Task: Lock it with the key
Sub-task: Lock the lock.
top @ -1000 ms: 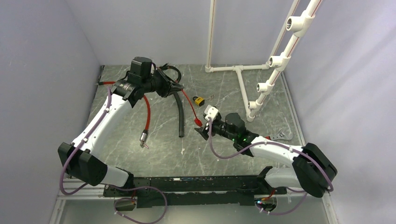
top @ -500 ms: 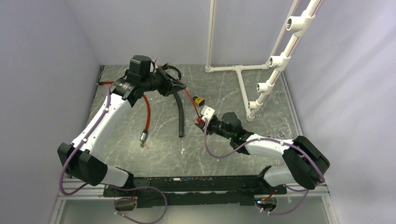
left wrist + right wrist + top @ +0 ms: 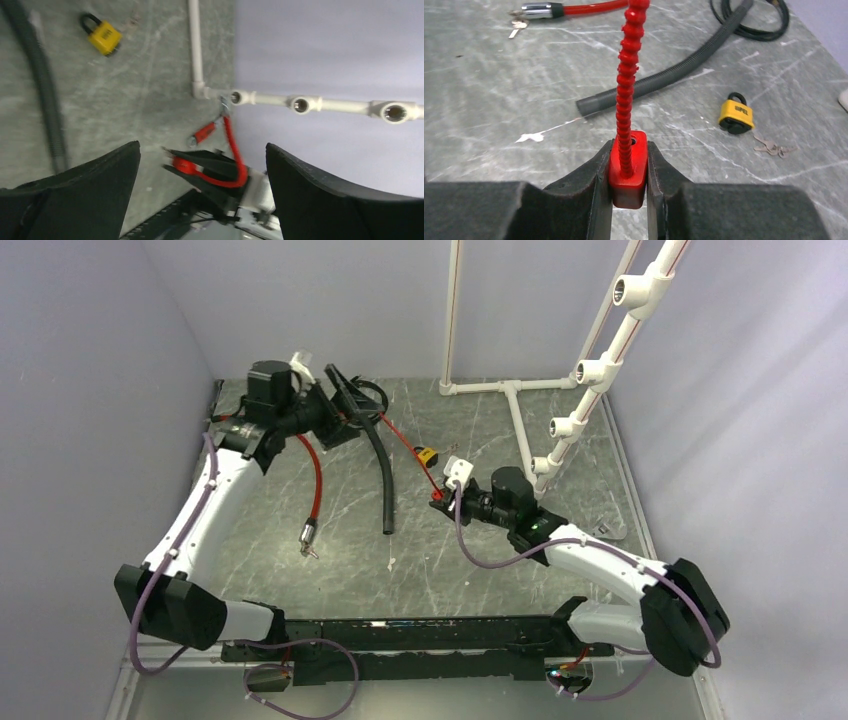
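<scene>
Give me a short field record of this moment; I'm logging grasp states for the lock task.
left gripper: open, nothing between its fingers
right gripper: shut on red lock body
red cable: runs up out of the lock body
chrome cable end: on the table, a key beside it
yellow padlock: on the table, untouched
small keys: on the table beside the padlock
grey hose: lying on the table

Both arms built alike, left arm (image 3: 200, 518) and right arm (image 3: 600, 560): white link shells, black joint housings. Purple cable (image 3: 480, 560) looped along each. Matte black wedge fingers on left gripper (image 3: 202, 146) and right gripper (image 3: 629, 145).
</scene>
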Tool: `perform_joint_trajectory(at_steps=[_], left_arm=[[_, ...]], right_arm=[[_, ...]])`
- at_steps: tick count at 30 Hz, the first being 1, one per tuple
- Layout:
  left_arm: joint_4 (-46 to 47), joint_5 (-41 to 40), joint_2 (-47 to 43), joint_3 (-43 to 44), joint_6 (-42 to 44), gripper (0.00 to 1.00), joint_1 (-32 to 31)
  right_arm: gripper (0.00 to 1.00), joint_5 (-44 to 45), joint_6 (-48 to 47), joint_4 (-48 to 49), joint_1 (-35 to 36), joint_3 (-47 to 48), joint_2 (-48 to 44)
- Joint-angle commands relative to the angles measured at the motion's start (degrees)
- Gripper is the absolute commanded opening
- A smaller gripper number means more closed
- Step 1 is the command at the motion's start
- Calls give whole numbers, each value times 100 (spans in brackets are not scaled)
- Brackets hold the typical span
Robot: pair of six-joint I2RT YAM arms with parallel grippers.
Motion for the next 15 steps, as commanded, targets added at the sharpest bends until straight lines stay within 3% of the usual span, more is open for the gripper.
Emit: perform_joint_trajectory(at_steps=[1,5,9,12,15], left_arm=[[-210,607,-303,33,1981,100,949],[-755,672,-460,409,4371,100,1312],[-1361,1517,-696,857,7406,99,1308],[-2640,2003,-686,1243,9455,93,1299],[-3992,2406,-446,1746,10763,85,1281]], right_arm=[[0,-1070,-427,-1662,-24,764,-433],[0,-1796,-767,-3237,-50,1344,-404],[0,-2346,-1025,-4416,-55,1855,-165],[0,-2545,-1215,-5067,-51,2168,70],[0,-2682,-1381,-5588,-51,2444,291]])
